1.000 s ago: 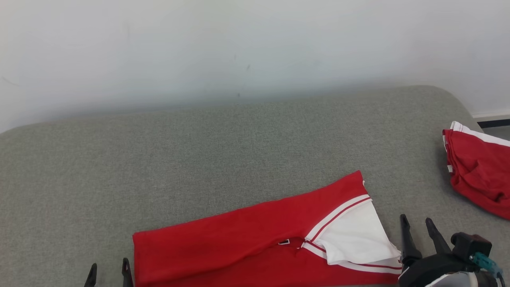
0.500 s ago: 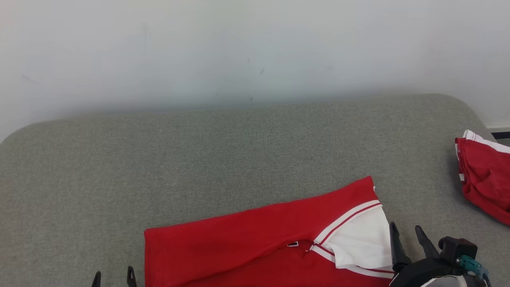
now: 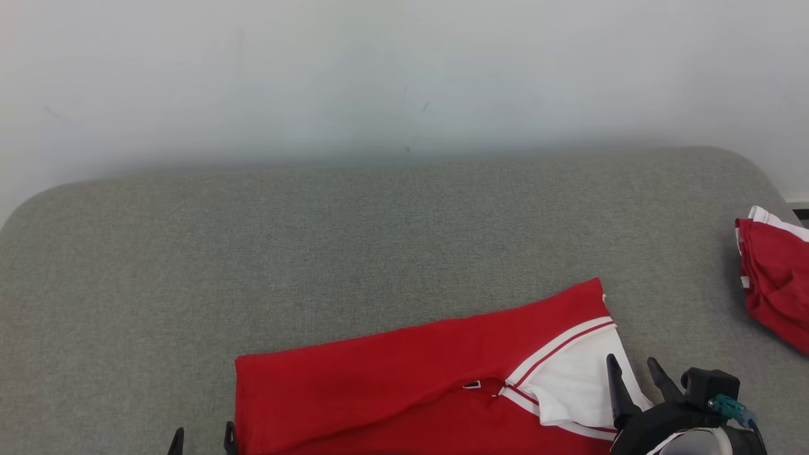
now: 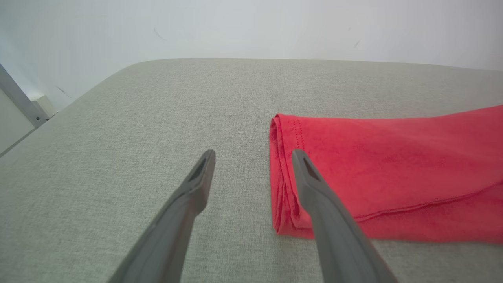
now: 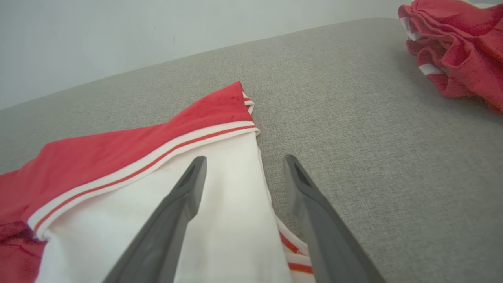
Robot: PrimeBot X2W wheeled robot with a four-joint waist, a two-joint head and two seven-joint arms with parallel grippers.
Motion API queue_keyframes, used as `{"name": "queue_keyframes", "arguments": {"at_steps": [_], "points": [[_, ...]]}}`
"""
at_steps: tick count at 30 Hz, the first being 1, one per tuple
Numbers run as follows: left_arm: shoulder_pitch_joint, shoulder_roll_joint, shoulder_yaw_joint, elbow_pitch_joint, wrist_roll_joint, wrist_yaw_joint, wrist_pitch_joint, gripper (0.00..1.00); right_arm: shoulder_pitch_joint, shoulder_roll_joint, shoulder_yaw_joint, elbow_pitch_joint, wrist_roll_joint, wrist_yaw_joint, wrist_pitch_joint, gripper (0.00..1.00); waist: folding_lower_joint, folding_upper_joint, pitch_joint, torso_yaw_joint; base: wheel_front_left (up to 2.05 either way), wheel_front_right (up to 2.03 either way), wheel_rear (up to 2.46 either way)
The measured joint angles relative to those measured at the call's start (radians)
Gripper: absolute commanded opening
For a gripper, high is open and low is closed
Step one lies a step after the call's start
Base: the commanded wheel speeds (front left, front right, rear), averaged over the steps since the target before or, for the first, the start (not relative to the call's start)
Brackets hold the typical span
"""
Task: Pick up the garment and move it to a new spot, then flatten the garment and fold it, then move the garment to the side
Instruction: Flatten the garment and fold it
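The garment (image 3: 404, 379) is a red shirt with a white collar part and red-white stripes, folded into a long band at the near edge of the grey cushion (image 3: 316, 240). Its folded left end (image 4: 281, 165) lies between and just under the fingers of my left gripper (image 4: 253, 155), which is open and holds nothing. At the other end my right gripper (image 5: 241, 161) is open above the edge of the white collar part (image 5: 220, 204), with its left finger over the white cloth. In the head view the left gripper (image 3: 202, 436) and right gripper (image 3: 632, 366) sit at either end.
Another red and white garment (image 3: 774, 284) lies bunched at the cushion's right edge, and shows as the red bundle (image 5: 456, 47) in the right wrist view. A pale wall (image 3: 379, 76) stands behind the cushion. A metal frame edge (image 4: 17, 98) shows at the far left.
The head camera has shifted, so the whole scene has slid right and a little down. Both grippers have come inward over the garment's two ends. Both stay open.
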Motion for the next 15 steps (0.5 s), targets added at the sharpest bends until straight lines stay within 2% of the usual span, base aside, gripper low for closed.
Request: {"name": "queue_keyframes", "arguments": {"at_steps": [8, 15], "points": [[-0.015, -0.001, -0.021, 0.006, -0.005, -0.006, 0.000, 1.00, -0.081, -0.021, 0.006, 0.104, -0.025, 0.000, 0.120, 1.00, 0.0001, 0.0001, 0.028, 0.030, 0.00, 0.00, 0.00], [-0.019, 0.000, -0.017, 0.013, -0.010, -0.006, 0.000, 1.00, -0.135, -0.010, 0.037, 0.147, 0.061, 0.000, 0.220, 1.00, 0.0001, 0.0000, 0.043, 0.049, 0.00, 0.00, 0.00]]}}
